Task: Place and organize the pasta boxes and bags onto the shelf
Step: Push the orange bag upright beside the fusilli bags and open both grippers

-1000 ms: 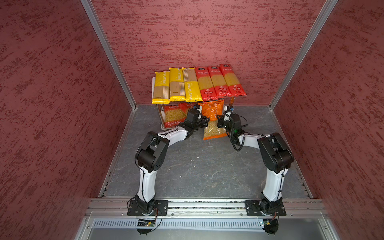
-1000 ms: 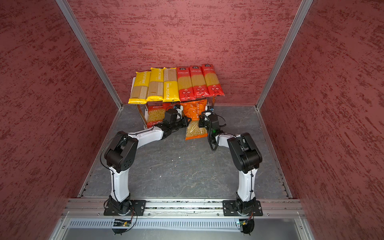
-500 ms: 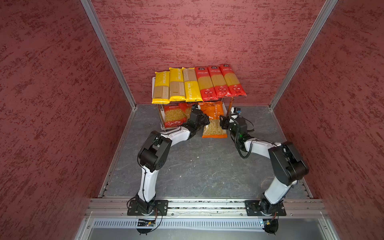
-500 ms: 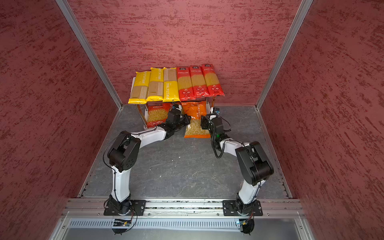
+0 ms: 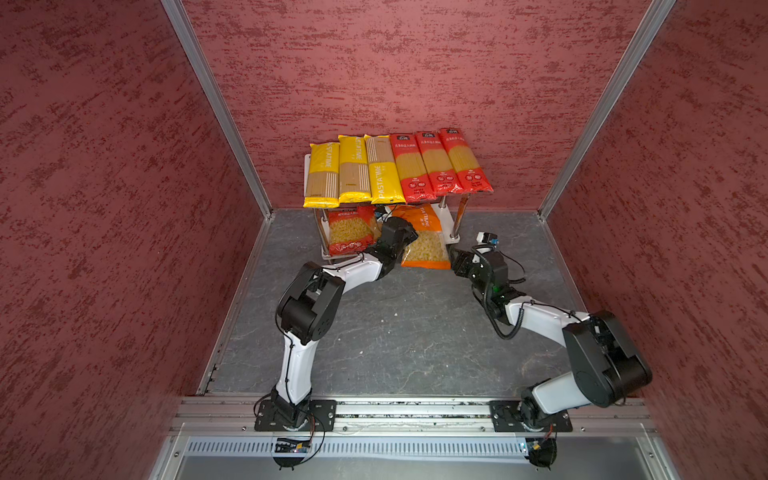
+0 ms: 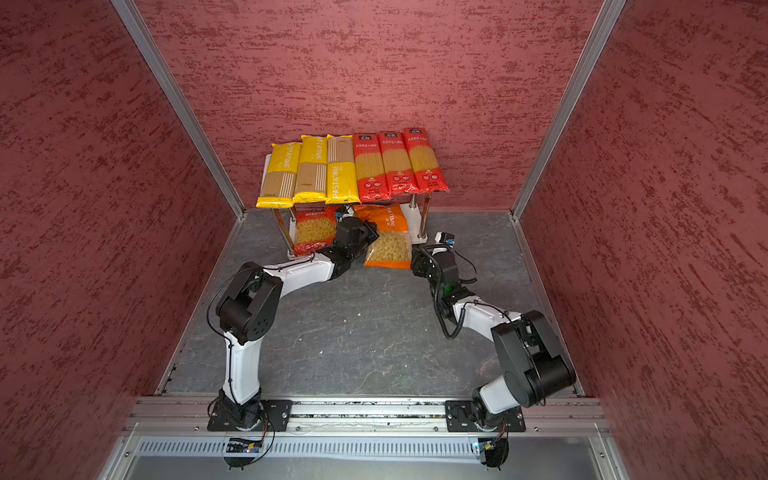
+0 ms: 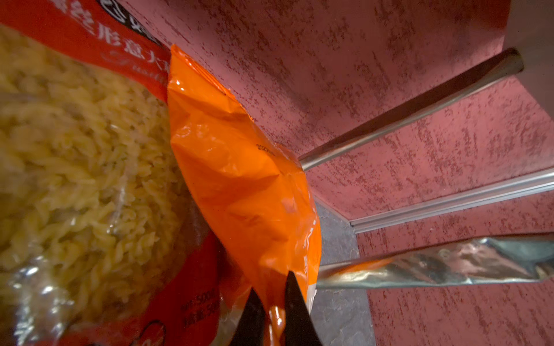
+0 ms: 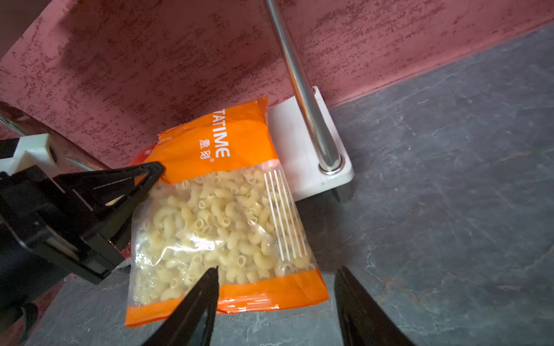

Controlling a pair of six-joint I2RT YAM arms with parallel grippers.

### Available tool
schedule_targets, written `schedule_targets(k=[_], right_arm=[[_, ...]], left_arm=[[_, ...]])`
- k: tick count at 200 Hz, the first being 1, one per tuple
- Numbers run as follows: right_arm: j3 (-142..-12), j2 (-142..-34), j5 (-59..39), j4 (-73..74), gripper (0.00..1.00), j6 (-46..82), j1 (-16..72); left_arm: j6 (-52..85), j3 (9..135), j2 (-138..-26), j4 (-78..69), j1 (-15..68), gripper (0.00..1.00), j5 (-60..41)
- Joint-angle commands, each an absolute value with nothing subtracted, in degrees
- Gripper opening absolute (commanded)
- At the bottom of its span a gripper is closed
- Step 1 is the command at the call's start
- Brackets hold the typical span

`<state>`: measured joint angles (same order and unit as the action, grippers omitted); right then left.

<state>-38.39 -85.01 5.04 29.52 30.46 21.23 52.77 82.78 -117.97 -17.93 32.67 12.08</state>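
1 orange bag (image 5: 428, 249) w/ edge hidden behind left end effector (image 7: 271, 295).

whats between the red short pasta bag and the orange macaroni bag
The left arm's wrist sits there, in both top views; the left gripper pinches the edge of the orange macaroni bag beside the red short pasta bag.

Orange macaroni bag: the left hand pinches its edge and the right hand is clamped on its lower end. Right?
Not quite. The left hand does pinch the orange macaroni bag, but the right hand is not clamped on it. The right wrist view shows it standing open at the bag's lower end, gripping nothing.
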Motion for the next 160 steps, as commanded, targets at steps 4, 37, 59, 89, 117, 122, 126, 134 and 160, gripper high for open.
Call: schedule_targets(k=[4, 37, 59, 89, 117, 122, 126, 134, 160], right_arm=[[-36.5, -80.4, 4.5, 28.8, 0.62, 34.0, 21.4], [-33.5, -79.0, 3.7, 29.0, 0.62, 36.3, 21.4], [-32.3, -79.5, 2.7, 30.2, 0.61, 37.8, 21.4], [-32.5, -82.9, -1.2, 33.5, 0.58, 39.8, 21.6], [-36.5, -93.4, -4.7, 38.3, 0.55, 42.2, 22.4], [-37.3, -95.2, -4.6, 39.6, 0.54, 42.8, 22.5], [-37.9, -96.6, -4.4, 40.7, 0.53, 43.5, 22.5], [-39.4, -99.4, -4.4, 42.7, 0.51, 44.5, 22.6], [-46.4, -107.0, -2.9, 44.0, 0.44, 44.8, 22.4]], left_arm=[[57.1, 88.7, -119.9, -26.9, 31.9, 0.00, 20.2], [59.5, 95.4, -125.0, -26.6, 32.9, 0.00, 20.6], [60.3, 99.3, -128.3, -26.0, 33.7, 0.00, 20.3], [60.1, 101.5, -131.0, -23.8, 33.9, 0.00, 18.0], [59.8, 98.4, -128.9, -23.5, 33.3, 0.01, 16.5], [59.6, 98.2, -128.5, -22.9, 33.2, 0.01, 16.1], [59.4, 98.0, -128.1, -22.5, 33.1, 0.02, 15.9], [59.2, 97.8, -127.6, -21.5, 32.8, 0.03, 15.1], [58.9, 96.0, -125.9, -19.4, 32.2, 0.10, 12.9]])
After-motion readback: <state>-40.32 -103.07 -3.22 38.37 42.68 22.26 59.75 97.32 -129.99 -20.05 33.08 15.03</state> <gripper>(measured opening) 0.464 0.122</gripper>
